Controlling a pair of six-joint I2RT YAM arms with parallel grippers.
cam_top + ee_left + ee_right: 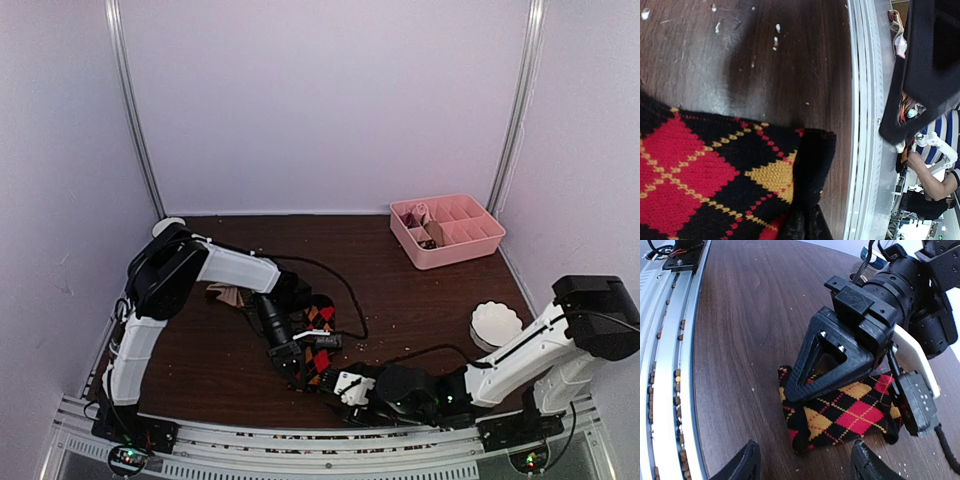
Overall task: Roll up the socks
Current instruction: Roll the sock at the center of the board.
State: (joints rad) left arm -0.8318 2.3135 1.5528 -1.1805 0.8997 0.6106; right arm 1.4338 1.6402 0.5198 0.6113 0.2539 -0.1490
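The black argyle sock [318, 338] lies folded near the table's front middle. It also shows in the left wrist view [705, 170] and the right wrist view [845, 412]. My left gripper [300, 358] is shut on its black end, which is pinched at the bottom of the left wrist view [807, 220]. Its triangular finger [825, 365] rests on top of the sock. My right gripper [350, 385] is open and empty just to the right of the sock's front end, fingertips [742, 465] wide apart either side of the sock's near edge. The beige striped sock [226, 295] peeks out behind the left arm.
A pink divided tray [447, 230] stands at the back right. A white bowl [496, 324] sits at the right beside the right arm. A black cable [345, 300] loops across the table by the sock. The metal front rail [670, 365] runs close by.
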